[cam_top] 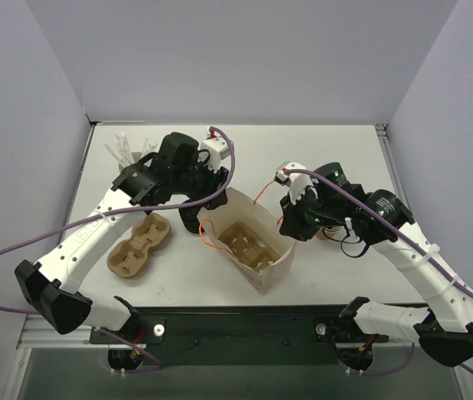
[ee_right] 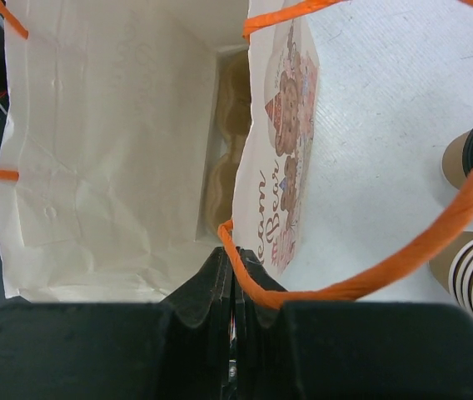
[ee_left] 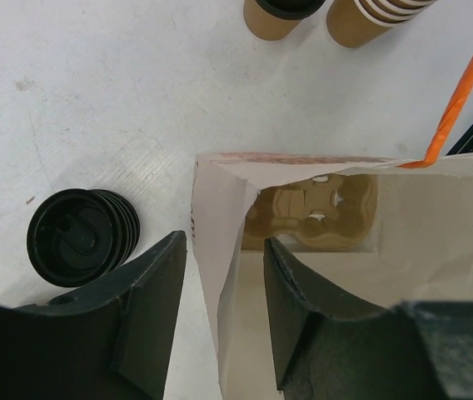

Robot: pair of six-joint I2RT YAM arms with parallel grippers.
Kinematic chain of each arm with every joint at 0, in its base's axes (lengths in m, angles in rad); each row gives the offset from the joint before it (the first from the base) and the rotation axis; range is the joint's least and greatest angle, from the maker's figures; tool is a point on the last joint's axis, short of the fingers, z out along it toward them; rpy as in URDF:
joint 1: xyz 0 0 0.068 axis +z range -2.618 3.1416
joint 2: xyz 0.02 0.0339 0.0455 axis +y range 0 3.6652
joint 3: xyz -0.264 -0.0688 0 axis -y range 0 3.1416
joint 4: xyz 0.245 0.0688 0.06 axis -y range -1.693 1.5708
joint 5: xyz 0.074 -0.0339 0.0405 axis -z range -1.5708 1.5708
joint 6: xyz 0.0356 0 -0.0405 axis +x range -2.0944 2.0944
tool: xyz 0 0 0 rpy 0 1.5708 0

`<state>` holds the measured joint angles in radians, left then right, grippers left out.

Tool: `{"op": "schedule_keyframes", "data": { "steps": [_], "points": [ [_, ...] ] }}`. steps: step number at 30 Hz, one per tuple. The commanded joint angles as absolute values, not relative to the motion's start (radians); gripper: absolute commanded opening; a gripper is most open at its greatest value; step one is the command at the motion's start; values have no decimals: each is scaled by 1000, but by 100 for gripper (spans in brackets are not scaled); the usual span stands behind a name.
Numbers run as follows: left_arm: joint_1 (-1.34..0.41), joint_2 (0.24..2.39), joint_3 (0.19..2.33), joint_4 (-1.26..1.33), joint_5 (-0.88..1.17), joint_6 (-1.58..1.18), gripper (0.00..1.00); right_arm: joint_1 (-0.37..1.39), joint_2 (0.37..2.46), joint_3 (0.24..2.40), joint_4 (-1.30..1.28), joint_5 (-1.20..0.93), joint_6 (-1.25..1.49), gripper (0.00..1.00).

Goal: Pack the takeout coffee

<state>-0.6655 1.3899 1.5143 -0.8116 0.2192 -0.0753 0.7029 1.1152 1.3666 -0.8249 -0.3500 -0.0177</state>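
Takeout coffee [ee_left: 271, 18]: brown paper cup with a black lid, standing on the counter [ee_left: 95, 100] outside the bag, on the right arm's side; neither hand touches it.
Stack of lidless cups [ee_left: 365, 21]: just beside the takeout coffee.
Paper bag [ee_right: 112, 150]: white, printed side, mouth open, mid-counter between the two arms.
Orange handle [ee_right: 370, 279]: loops out over the counter from the rim near the right hand.
Cup carrier [cam_top: 245, 240]: moulded pulp, lying at the bottom of the bag.
Second cup carrier [cam_top: 139, 247]: on the counter, left of the bag.
Stack of black lids [ee_left: 78, 237]: on the counter near the bag's corner.
Left hand [ee_left: 224, 246]: fingers apart, straddling the bag's wall, one inside and one outside, not pressing it.
Right hand [ee_right: 230, 262]: fingers pressed together, pinching the bag's rim.
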Motion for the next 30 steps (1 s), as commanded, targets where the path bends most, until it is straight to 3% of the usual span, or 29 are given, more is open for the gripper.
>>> {"op": "schedule_keyframes", "data": {
  "steps": [1, 3, 6, 8, 9, 11, 12, 14, 22, 30],
  "points": [
    [-661, 1364, 1496, -795, 239, -49, 52, 706, 1117, 1364, -792, -379, -32, 0],
    [-661, 1361, 1489, -788, 236, -51, 46, 707, 1118, 1364, -790, -382, -32, 0],
    [-661, 1365, 1493, -787, 250, -51, 24, 707, 1124, 1376, -784, -367, -31, 0],
    [-663, 1361, 1493, -785, 244, -55, 16, 706, 1126, 1390, -779, -356, -14, 10],
    [-661, 1358, 1491, -784, 239, -67, 7, 707, 1127, 1410, -776, -344, -5, 22],
    [-661, 1341, 1486, -775, 233, -86, 0, 707, 1126, 1430, -765, -321, 47, 38],
    [-663, 1333, 1471, -756, 232, -110, 0, 706, 1127, 1443, -762, -310, 58, 49],
    [-663, 1299, 1445, -733, 227, -135, 0, 707, 1124, 1453, -750, -256, 105, 56],
    [-670, 1114, 1267, -609, 189, -228, 0, 703, 1098, 1566, -677, -55, 258, 62],
    [-695, 867, 1083, -427, 170, -224, 0, 674, 1134, 1545, -646, 288, 247, 69]
  ]
}}
